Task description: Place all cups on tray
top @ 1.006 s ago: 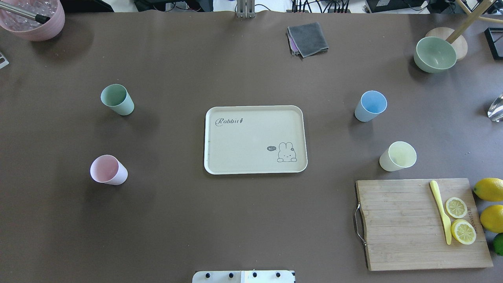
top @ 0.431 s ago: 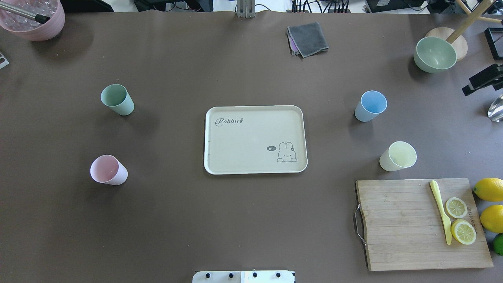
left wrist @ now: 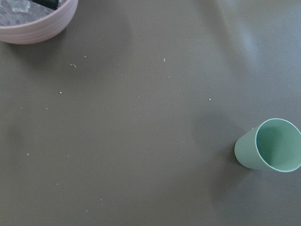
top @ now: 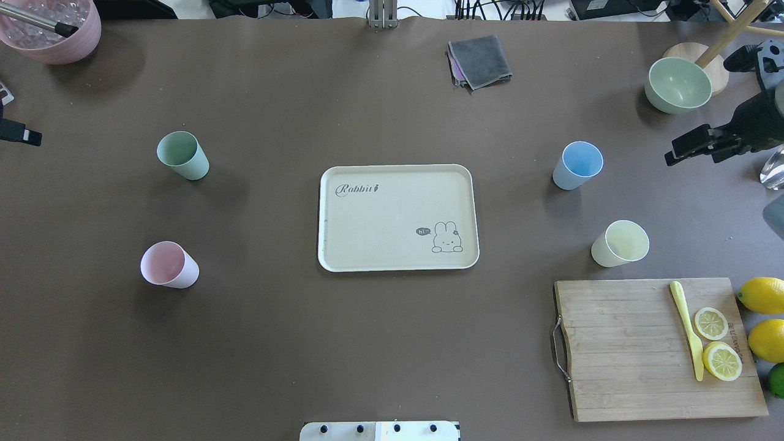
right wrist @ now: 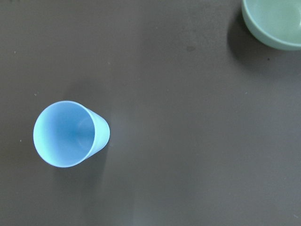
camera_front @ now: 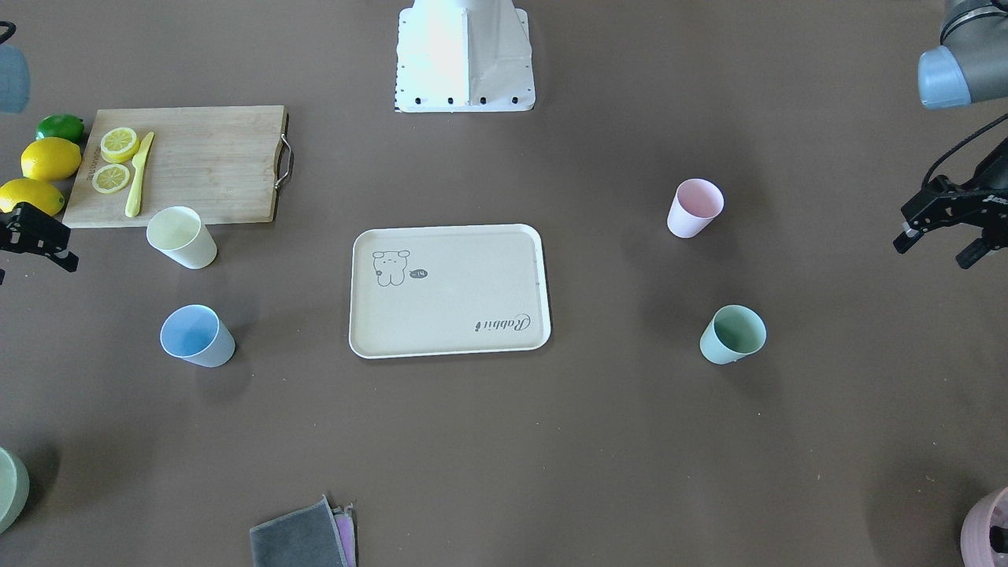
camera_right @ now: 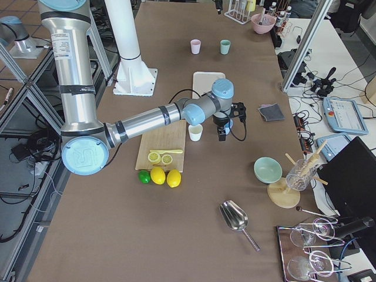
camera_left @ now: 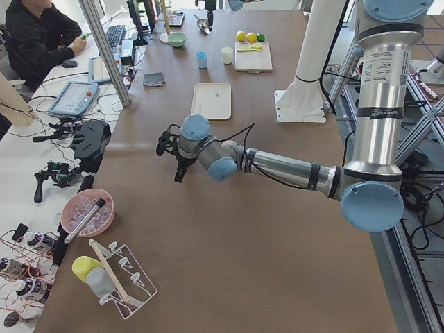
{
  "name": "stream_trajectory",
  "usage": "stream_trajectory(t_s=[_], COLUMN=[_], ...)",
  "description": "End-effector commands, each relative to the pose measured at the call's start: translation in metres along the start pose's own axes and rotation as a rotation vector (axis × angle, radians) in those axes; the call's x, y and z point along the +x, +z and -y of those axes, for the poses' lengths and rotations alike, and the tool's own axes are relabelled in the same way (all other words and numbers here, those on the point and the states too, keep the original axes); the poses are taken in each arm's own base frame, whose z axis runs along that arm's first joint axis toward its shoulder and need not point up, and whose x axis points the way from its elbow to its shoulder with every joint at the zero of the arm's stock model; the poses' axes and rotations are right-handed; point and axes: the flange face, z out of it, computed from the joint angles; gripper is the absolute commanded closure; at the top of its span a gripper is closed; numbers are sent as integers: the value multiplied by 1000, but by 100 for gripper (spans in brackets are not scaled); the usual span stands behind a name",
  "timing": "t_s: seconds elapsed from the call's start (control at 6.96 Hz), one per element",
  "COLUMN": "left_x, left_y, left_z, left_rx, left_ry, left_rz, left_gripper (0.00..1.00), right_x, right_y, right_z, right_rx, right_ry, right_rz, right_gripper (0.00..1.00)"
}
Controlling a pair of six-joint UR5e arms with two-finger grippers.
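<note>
The cream tray (top: 392,205) lies at the table's middle with nothing on it. Four cups stand upright on the table around it: mint green (top: 182,155) and pink (top: 168,264) to its left, light blue (top: 577,165) and pale yellow (top: 620,243) to its right. My right gripper (top: 691,159) is open and empty, right of the blue cup. My left gripper (camera_front: 933,253) is open and empty, beyond the green cup (camera_front: 732,335) and the pink cup (camera_front: 694,207). The left wrist view shows the green cup (left wrist: 270,146); the right wrist view shows the blue cup (right wrist: 68,134).
A wooden cutting board (top: 625,355) with a yellow knife and lemon slices lies front right, with lemons beside it. A green bowl (top: 677,84) stands back right, a mauve pot (top: 52,30) back left and a grey cloth (top: 479,60) at the back.
My right gripper has come in from the right edge toward the blue cup. A tip of my left gripper now shows at the left edge. The cups and tray have not moved.
</note>
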Motion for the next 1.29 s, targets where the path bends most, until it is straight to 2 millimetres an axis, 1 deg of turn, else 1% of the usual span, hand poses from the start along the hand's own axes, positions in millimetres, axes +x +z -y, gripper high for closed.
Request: stream_trajectory(t_s=[0.0, 0.14, 0.29, 0.57, 0.72, 0.86, 1.01, 1.15], left_x=[11, 10, 11, 14, 15, 16, 18, 32], left_y=[13, 13, 13, 10, 9, 10, 9, 20], left_z=[-6, -7, -7, -6, -5, -5, -3, -8], left_rx=[7, 6, 7, 11, 12, 10, 12, -11], left_ry=[-4, -6, -5, -1, 3, 2, 5, 12], left_rz=[19, 20, 19, 14, 12, 11, 6, -10], left_gripper=[2, 2, 2, 2, 2, 2, 2, 2], right_x=[-16, -26, -38, -43, -39, -37, -39, -38], right_y=[36, 55, 75, 90, 94, 94, 93, 93], right_z=[-46, -66, -78, -92, -99, -102, -101, -101], right_rx=[2, -5, -7, -41, -56, -61, -59, -60], right_ry=[37, 41, 23, 6, 6, 5, 5, 10], right_rz=[62, 71, 38, 30, 23, 20, 22, 19], right_gripper=[0, 0, 0, 2, 28, 99, 100, 100])
